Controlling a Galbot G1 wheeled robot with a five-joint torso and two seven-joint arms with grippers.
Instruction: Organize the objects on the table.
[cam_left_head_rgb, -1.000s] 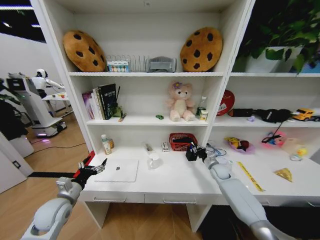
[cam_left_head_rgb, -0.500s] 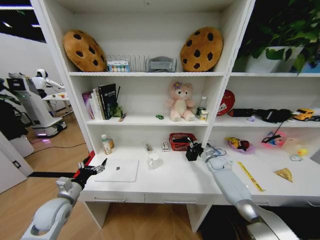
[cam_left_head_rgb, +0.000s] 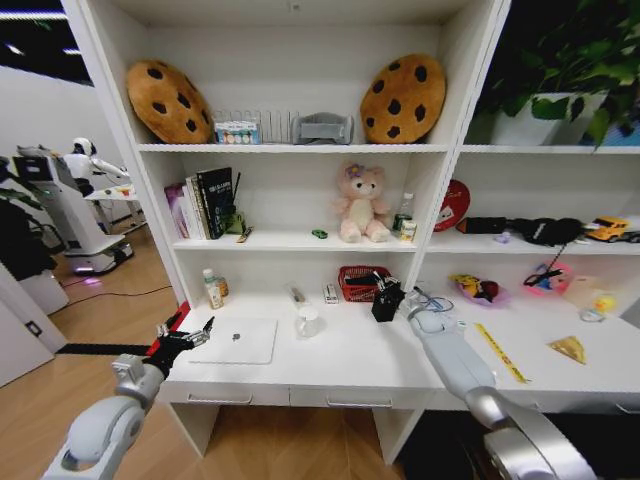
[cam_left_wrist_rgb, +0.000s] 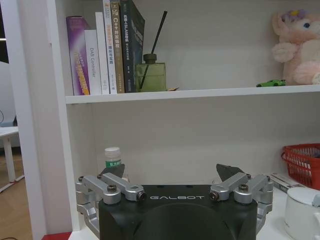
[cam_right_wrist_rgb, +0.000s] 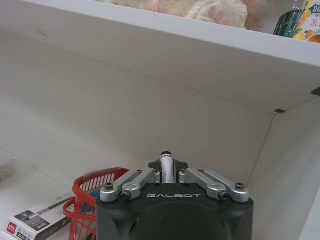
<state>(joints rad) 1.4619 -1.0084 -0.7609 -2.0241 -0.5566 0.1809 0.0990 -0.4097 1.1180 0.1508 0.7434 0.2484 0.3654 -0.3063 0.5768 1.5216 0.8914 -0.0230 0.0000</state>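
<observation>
The right end effector (cam_left_head_rgb: 387, 297), clamping a pen (cam_right_wrist_rgb: 166, 167), is over the black pen holder in front of the red basket (cam_left_head_rgb: 362, 283), likely for drop-off; the left end effector (cam_left_head_rgb: 185, 338) is idling open beside the laptop (cam_left_head_rgb: 237, 341)

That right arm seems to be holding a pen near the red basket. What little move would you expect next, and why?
Probably just opening the fingers to release the pen into the black pen holder. The right tool is shut on the pen, beside the basket's rim rather than above it. The left tool waits open at the laptop's corner.
</observation>
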